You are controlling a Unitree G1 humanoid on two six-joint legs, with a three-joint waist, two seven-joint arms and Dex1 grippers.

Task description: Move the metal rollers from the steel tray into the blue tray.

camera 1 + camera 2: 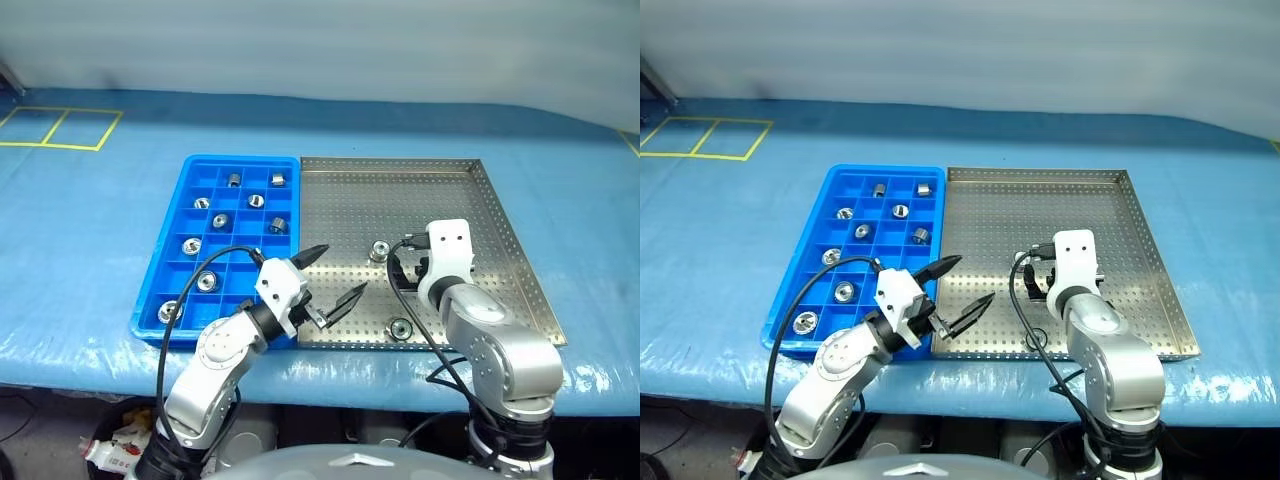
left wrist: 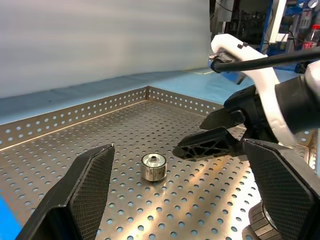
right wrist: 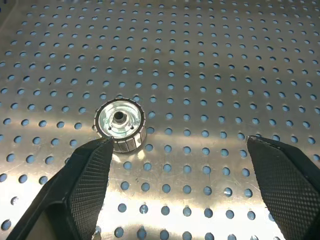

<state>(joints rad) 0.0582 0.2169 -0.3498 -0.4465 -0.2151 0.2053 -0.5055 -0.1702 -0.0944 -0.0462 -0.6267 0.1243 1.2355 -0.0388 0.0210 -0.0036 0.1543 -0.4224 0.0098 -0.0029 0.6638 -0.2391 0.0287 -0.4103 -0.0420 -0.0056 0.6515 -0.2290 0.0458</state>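
The steel tray lies right of the blue tray, which has several metal rollers in its compartments. Two rollers stand on the steel tray, one mid-tray and one near the front rim. My right gripper hangs open, slanting well off straight down beside the mid-tray roller, which sits just past one fingertip, partly inside the gap. My left gripper is open and nearly level over the steel tray's front left corner, empty, aimed toward that same roller.
Both trays rest on a blue-covered table. Yellow tape lines mark its far left. The table's front edge runs just below the trays. Black cables loop from the right arm over the steel tray's front rim.
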